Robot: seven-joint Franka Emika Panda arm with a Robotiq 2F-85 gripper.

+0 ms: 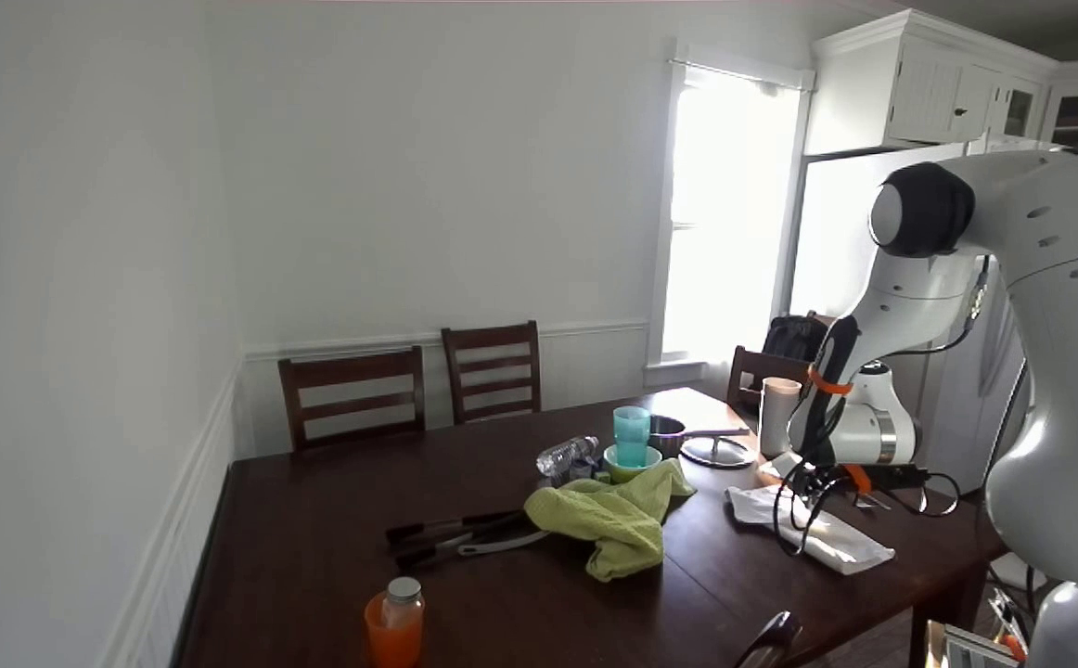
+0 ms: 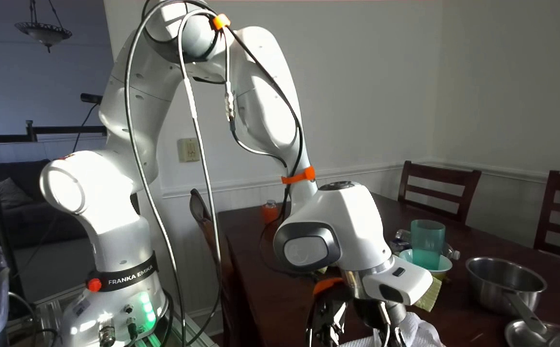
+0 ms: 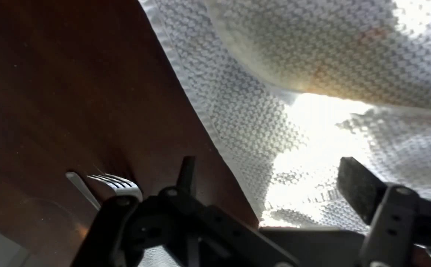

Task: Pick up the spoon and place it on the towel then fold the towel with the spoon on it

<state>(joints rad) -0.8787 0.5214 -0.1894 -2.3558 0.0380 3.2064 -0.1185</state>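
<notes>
- White towel is lying near the robot-side edge of the tabletop; in the wrist view its upper layer is overlapping a lower one, bright light falling across it.
- Fork and slim metal handle are resting near the towel, apart from it; I cannot tell whether that handle is the spoon's.
- Gripper is hanging over the towel's border, fingers standing wide apart, one showing against dark tabletop, the other against the towel.
- Green cloth is sprawling well in from the edges, handles running out from it.
- Teal cup is standing in a bowl; saucepan and lid are sitting near the end edge by the window.
- Orange cup is standing toward the robot-side corner farthest from the window.
</notes>
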